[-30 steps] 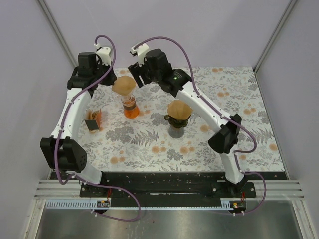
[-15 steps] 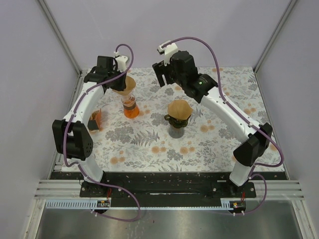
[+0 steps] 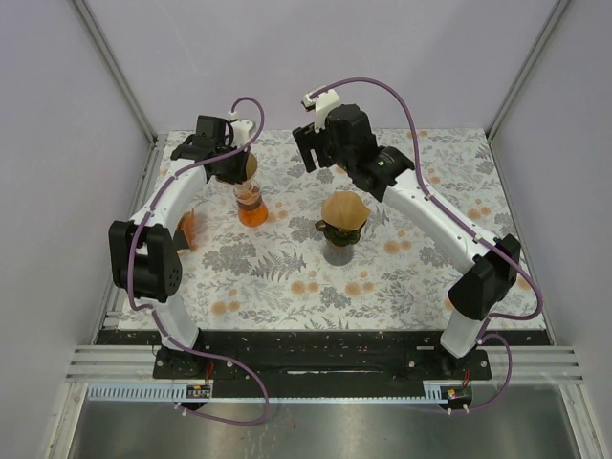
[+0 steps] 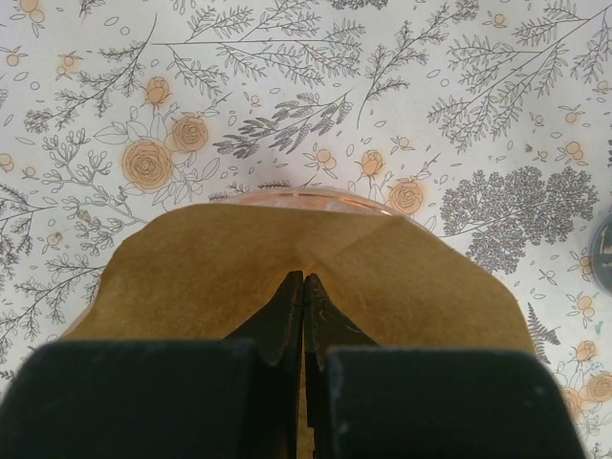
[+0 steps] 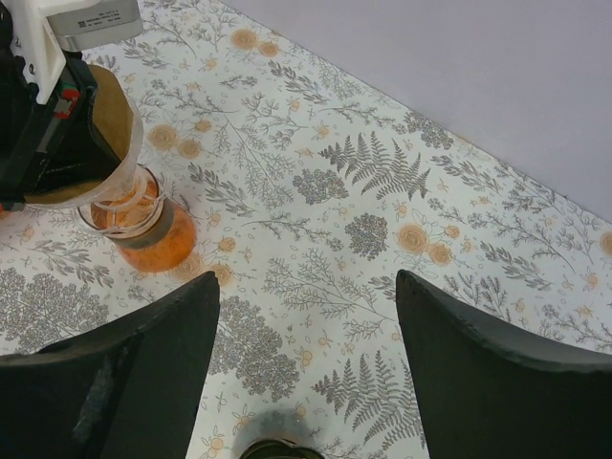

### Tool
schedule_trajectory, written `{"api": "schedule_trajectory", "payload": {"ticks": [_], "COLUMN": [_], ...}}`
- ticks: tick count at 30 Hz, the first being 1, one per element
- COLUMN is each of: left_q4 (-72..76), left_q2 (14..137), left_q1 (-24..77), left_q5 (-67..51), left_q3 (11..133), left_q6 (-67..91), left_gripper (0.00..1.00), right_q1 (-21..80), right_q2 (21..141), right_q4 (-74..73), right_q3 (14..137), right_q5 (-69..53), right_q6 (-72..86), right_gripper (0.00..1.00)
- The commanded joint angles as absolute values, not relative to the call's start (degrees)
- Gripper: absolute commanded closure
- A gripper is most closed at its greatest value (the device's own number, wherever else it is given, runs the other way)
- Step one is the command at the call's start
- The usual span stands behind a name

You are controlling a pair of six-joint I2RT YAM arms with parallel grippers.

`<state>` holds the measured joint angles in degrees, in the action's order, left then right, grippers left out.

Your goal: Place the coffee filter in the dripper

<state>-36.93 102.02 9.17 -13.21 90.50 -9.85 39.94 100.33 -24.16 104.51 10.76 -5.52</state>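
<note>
In the top view the dark olive dripper (image 3: pixel 337 230) stands mid-table on its grey base, and one brown coffee filter (image 3: pixel 344 207) sits in it. My left gripper (image 3: pixel 232 164) is shut on a second brown coffee filter (image 3: pixel 251 165), holding it in the mouth of the glass flask (image 3: pixel 251 205). From the left wrist this filter (image 4: pixel 210 273) fills the lower half, with the closed gripper (image 4: pixel 304 278) pinching its middle. My right gripper (image 3: pixel 318 153) hangs open behind the dripper; in its wrist view the gripper (image 5: pixel 304 283) has only tablecloth between its fingers, and the dripper's top (image 5: pixel 277 449) peeks in at the bottom edge.
The flask (image 5: pixel 143 225) holds orange liquid and stands left of the dripper. A small stand with spare filters (image 3: pixel 179 230) is near the left wall. Pale walls with metal posts enclose the floral tablecloth (image 3: pixel 287 273).
The left arm has come down, bringing its filter into the mouth of the flask. The right gripper has moved right, away from that filter, to behind the dripper.
</note>
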Motion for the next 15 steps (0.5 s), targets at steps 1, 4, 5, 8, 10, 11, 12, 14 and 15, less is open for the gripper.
{"api": "schedule_trajectory", "payload": {"ticks": [1,4,5,8,10,11,12,14,15], "left_q4": [-35.7,-35.7,-35.7,-35.9,-36.6,-36.9,-37.3,-38.0,-38.2], "left_q2": [102.8,102.9,103.0,102.3,101.6,101.2,100.8,100.0,99.8], "left_q1": [9.4,9.3,9.4,9.3,9.4,9.4,9.4,9.3,9.4], "left_q5": [-14.0,-14.2,-14.2,-14.5,-14.5,-14.4,-14.4,-14.5,-14.6], "left_q3": [89.7,89.4,89.5,90.3,91.5,92.2,93.0,94.5,95.1], "left_q6": [-10.6,-10.7,-10.5,-10.4,-10.5,-10.5,-10.6,-10.8,-11.1], "left_gripper": [1.0,1.0,1.0,1.0,1.0,1.0,1.0,1.0,1.0], "right_q1": [39.4,39.5,39.4,39.5,39.5,39.5,39.5,39.5,39.5], "right_q2": [98.5,98.4,98.4,98.4,98.3,98.3,98.3,98.3,98.3], "right_q4": [-20.9,-20.9,-20.9,-20.9,-20.8,-20.9,-20.9,-20.8,-20.9], "right_q3": [104.2,103.9,103.8,103.7,103.7,103.6,103.6,103.6,103.5], "right_q5": [9.7,9.6,9.6,9.5,9.3,9.4,9.4,9.2,9.1], "right_q6": [-4.6,-4.6,-4.7,-4.7,-4.7,-4.7,-4.7,-4.7,-4.7], "right_gripper": [0.18,0.18,0.18,0.18,0.18,0.18,0.18,0.18,0.18]}}
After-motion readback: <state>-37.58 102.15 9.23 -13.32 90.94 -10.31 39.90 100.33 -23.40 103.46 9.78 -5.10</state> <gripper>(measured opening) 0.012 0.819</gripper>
